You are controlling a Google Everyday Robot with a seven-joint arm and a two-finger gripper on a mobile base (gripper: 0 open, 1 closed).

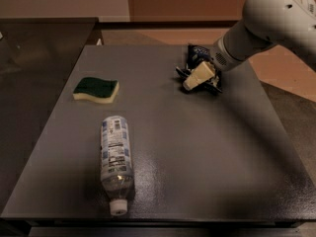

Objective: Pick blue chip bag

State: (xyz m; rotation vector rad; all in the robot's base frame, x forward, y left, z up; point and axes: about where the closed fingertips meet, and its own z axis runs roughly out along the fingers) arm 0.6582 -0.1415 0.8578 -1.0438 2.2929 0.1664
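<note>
The blue chip bag [196, 56] is a small crumpled dark navy foil bag with white markings. It lies on the grey table [197, 147] near the far right. My gripper [198, 76], cream-coloured at the tip, reaches down from the white arm [266, 23] at the upper right. It sits right on the bag and covers its middle. Parts of the bag show behind it and on both sides.
A green and yellow sponge [96, 89] lies at the left of the table. A clear plastic bottle [116, 160] with a blue-white label lies on its side near the front, cap towards the front edge. A darker counter [34, 48] adjoins on the left.
</note>
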